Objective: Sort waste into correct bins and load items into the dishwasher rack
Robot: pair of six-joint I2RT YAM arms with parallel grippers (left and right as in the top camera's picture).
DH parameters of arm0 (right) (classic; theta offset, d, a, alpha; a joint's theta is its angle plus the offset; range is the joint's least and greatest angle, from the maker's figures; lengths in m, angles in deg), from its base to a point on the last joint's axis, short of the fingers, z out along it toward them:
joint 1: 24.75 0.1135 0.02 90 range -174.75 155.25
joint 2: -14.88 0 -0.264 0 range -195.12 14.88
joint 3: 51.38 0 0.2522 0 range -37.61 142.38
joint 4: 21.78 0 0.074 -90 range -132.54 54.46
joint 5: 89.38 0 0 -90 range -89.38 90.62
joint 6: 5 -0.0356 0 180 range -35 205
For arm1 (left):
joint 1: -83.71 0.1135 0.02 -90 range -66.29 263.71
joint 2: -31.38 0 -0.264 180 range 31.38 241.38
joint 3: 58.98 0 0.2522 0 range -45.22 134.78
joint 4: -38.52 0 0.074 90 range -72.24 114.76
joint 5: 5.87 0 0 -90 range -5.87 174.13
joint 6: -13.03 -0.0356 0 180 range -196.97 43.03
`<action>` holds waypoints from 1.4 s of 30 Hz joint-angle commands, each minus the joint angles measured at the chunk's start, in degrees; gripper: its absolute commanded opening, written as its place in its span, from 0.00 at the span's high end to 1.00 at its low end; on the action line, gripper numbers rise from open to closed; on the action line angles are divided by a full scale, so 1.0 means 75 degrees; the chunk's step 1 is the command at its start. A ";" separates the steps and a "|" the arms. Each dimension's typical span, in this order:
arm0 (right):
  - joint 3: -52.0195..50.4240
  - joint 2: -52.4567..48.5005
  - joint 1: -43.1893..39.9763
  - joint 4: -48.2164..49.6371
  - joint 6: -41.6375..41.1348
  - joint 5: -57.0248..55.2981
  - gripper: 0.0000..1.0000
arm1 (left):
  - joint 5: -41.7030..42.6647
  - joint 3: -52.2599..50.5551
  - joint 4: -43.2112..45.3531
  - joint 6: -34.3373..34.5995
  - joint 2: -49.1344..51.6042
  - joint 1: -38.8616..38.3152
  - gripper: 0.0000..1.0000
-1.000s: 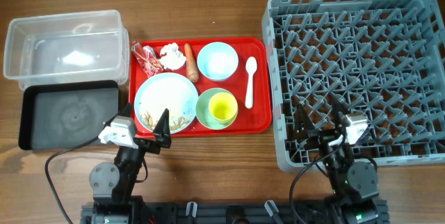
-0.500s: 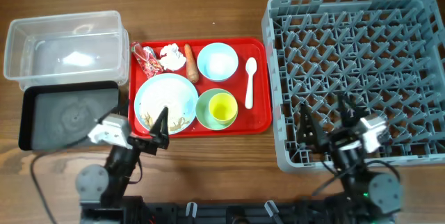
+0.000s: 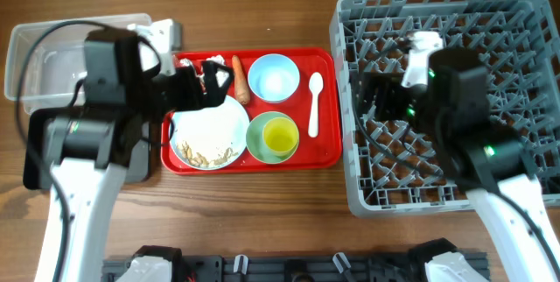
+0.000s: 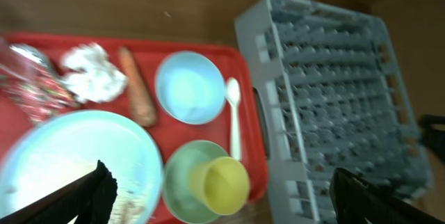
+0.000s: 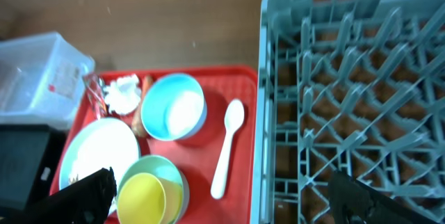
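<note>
On the red tray (image 3: 325, 152) are the pale blue plate (image 3: 210, 129) with crumbly scraps (image 3: 206, 153), a light blue bowl (image 3: 274, 76), a yellow cup (image 3: 280, 135) inside the green bowl (image 3: 259, 142), a white spoon (image 3: 314, 102), a carrot (image 3: 238, 76) and a tissue (image 3: 216, 72). The red wrapper (image 4: 31, 85) shows in the left wrist view. My left gripper (image 3: 199, 88) hangs open and empty above the tray's left part. My right gripper (image 3: 382, 98) is open and empty above the grey rack's (image 3: 525, 72) left side.
The clear tub (image 3: 35, 63) stands at the far left with the black tray (image 3: 35, 155) in front of it, both partly hidden by my left arm. The rack holds nothing. Bare wood lies along the table's front edge.
Both arms have risen from the table's front edge and swung away from it: the left now over the red tray's left part, the right over the rack. No object has moved.
</note>
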 commanded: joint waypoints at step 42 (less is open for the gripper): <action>0.0219 -0.1903 0.0714 0.3958 0.0105 0.8279 0.18 | 0.6656 0.1297 -0.2626 -0.0682 0.2524 0.0364 0.96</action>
